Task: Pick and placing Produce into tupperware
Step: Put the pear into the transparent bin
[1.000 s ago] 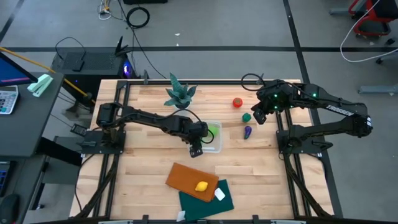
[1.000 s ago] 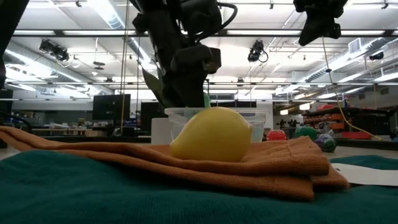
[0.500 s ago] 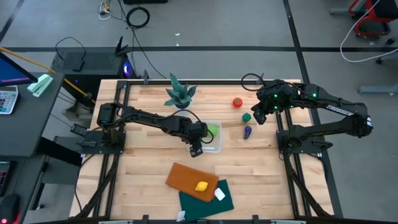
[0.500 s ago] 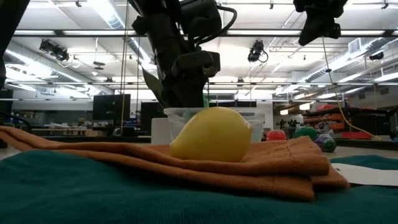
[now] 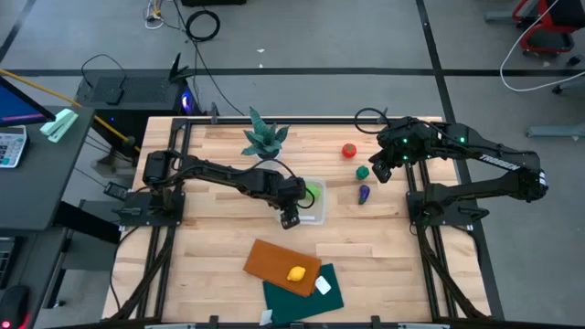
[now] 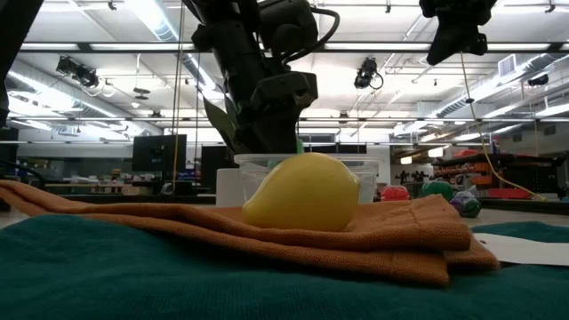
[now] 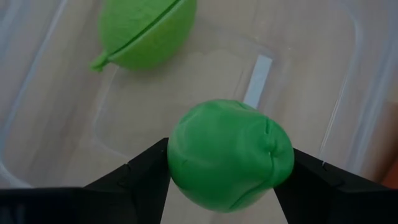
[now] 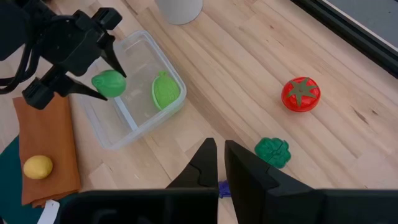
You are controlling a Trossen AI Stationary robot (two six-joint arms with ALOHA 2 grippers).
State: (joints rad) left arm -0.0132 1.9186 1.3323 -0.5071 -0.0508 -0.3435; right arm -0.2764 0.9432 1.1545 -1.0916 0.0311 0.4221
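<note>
My left gripper (image 5: 291,217) holds a light green toy fruit (image 7: 230,163) and hangs over the near-left part of the clear tub (image 5: 315,203). A second light green piece (image 7: 146,31) lies on the tub floor. The red tomato (image 5: 349,151), the dark green piece (image 5: 363,172) and the purple piece (image 5: 364,193) rest on the table to the tub's right. The yellow lemon (image 5: 296,273) sits on the orange-brown cloth (image 5: 274,263). My right gripper (image 8: 221,158), shut, waits above the dark green piece (image 8: 272,151), touching nothing. My left gripper pinches the round light green fruit between its two fingers, one finger (image 7: 146,168) on each flank, at the fruit's widest part (image 7: 180,155). The fingers point down from above. The fruit is lifted clear, above the tub floor (image 7: 124,118).
A spiky potted plant (image 5: 264,137) stands on the table just beyond the tub. A dark green cloth (image 5: 306,292) with a white tag lies under the orange-brown one near the table's near edge. Bare wood lies between tub and cloths.
My left gripper, still holding the light green fruit, has barely moved. The right arm has kept still.
</note>
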